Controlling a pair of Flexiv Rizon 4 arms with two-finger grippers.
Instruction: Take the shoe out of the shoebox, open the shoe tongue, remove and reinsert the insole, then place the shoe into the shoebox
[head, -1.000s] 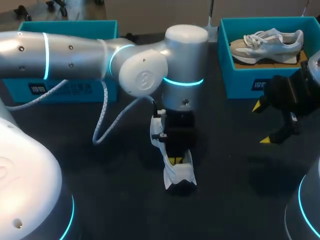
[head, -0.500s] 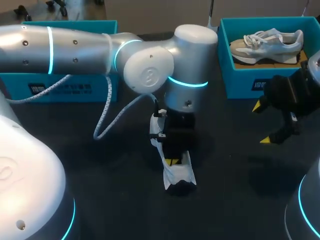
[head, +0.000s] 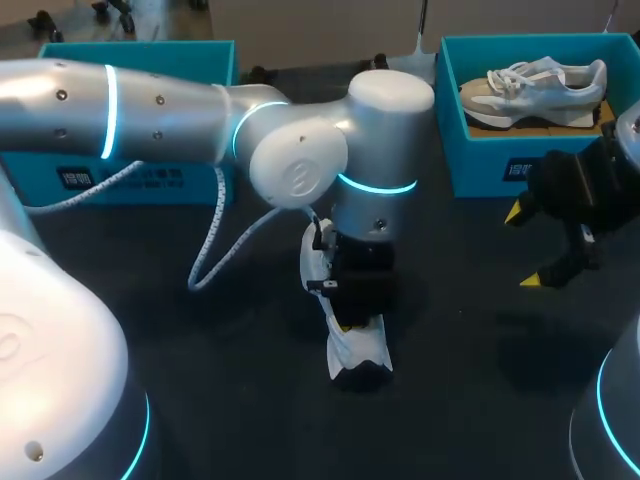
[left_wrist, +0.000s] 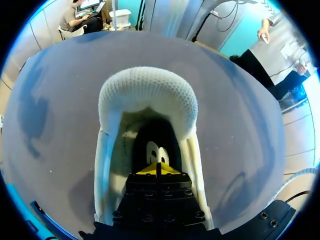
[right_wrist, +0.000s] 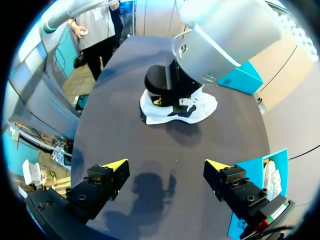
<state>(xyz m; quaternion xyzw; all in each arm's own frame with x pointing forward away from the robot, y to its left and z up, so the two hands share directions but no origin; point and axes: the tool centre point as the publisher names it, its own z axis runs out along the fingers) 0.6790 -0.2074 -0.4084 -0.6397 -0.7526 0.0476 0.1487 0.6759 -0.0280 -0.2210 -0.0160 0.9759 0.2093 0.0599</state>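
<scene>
My left gripper (left_wrist: 159, 169) is standing with its yellow tips pressed together, only a thin seam showing between them, down inside the mouth of the white shoe (left_wrist: 145, 95). Whether the tips are pinching anything thin I cannot tell: the black finger bodies are covering that spot, and the inside of the shoe is lying in shadow. Just ahead of the tips a pale patch is showing on the shoe's floor. It is probably the insole (left_wrist: 154, 150), though it is too dark there to be sure. The shoe's side walls are running along both sides of my fingers, and its rounded mesh end is lying ahead of them. In the head view my left arm (head: 300, 170) is hiding most of the shoe; only its left side, its lower part and a sliver of yellow are showing around the gripper. The shoe is resting on the dark table (head: 230, 400), well apart from both boxes.

My right gripper (right_wrist: 165, 165) is hovering above bare table with its fingers spread wide and nothing between them, well apart from the shoe. Near it, the teal shoebox (head: 480, 165) is holding a second shoe (head: 535, 80), and the box's right end is running out of view. Another teal box (head: 130, 180) is sitting behind my left arm, partly hidden by it.
</scene>
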